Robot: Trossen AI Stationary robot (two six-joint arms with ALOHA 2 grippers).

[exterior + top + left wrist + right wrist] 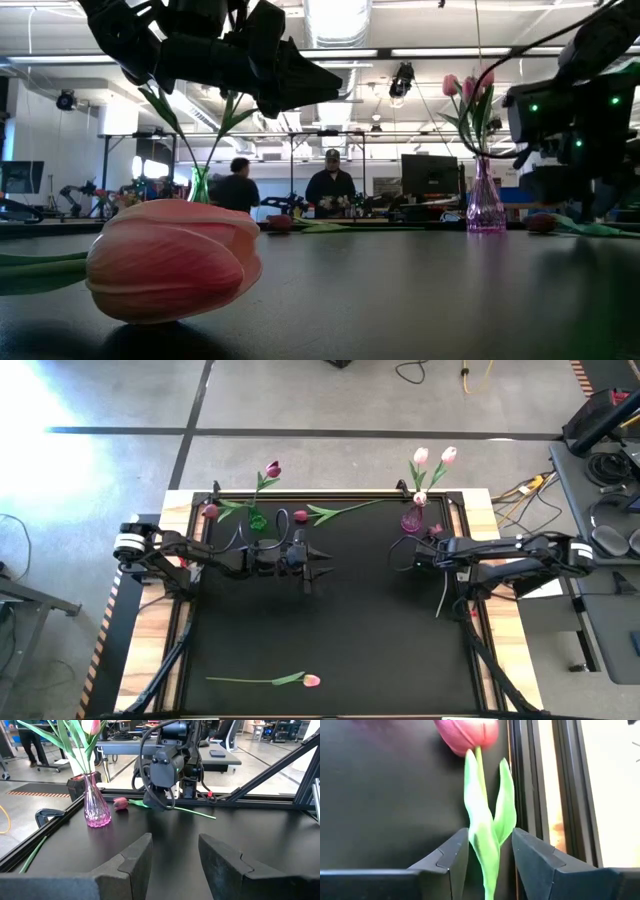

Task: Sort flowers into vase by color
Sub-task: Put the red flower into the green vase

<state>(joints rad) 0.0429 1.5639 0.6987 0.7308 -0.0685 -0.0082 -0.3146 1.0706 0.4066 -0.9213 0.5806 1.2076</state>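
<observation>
Your right gripper [490, 852] straddles a pink tulip [485, 815]: its wrist view shows the stem and leaves between the spread fingers [447, 857], not squeezed, with the head just ahead on the black mat. From above you only get a pink speck under that gripper at about 2 o'clock on the table [340, 630], beside the purple vase [411, 520]. The left wrist view fills that in, showing the tulip lying flat under the right arm, next to the vase.

That vase holds pink tulips [435, 457]; the green vase [258, 520] at 11 o'clock holds a maroon one [272, 469]. You see two more maroon flowers lying along the far edge, at 11 [211, 511] and 12 [301, 516] o'clock. A pink one [311, 681] lies at 6 o'clock, filling the low view's foreground.

Your left gripper [320, 567] hovers near the centre, fingers [131, 860] spread and empty. The low view shows two people [330, 185] beyond the table.
</observation>
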